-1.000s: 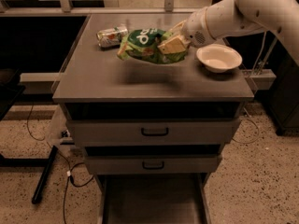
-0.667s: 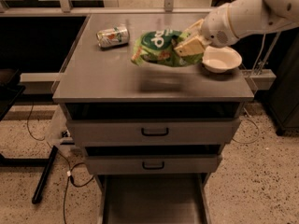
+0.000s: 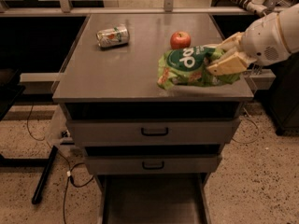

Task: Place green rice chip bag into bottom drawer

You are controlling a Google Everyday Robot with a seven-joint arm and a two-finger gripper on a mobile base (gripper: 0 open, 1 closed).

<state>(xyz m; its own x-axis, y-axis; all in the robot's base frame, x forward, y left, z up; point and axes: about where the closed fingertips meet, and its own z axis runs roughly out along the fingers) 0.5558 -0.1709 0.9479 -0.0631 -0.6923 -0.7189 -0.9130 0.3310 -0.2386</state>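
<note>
The green rice chip bag [image 3: 189,66] is crinkled and glossy, with white lettering. It hangs in the air over the right front part of the grey cabinet top [image 3: 117,73]. My gripper [image 3: 223,56] comes in from the right and is shut on the bag's right end, its tan fingers [image 3: 228,64] pinching it. The bottom drawer [image 3: 152,200] is pulled out at the foot of the cabinet, showing a plain grey floor with nothing in it.
A red apple [image 3: 180,40] stands on the top just behind the bag. A green-and-silver can [image 3: 112,36] lies on its side at the back left. Two upper drawers with black handles [image 3: 154,131] are shut. A cable [image 3: 70,176] trails on the floor at the left.
My gripper has carried the bag to the right and toward the front edge of the top. The white bowl is now out of sight and the apple shows behind the bag.
</note>
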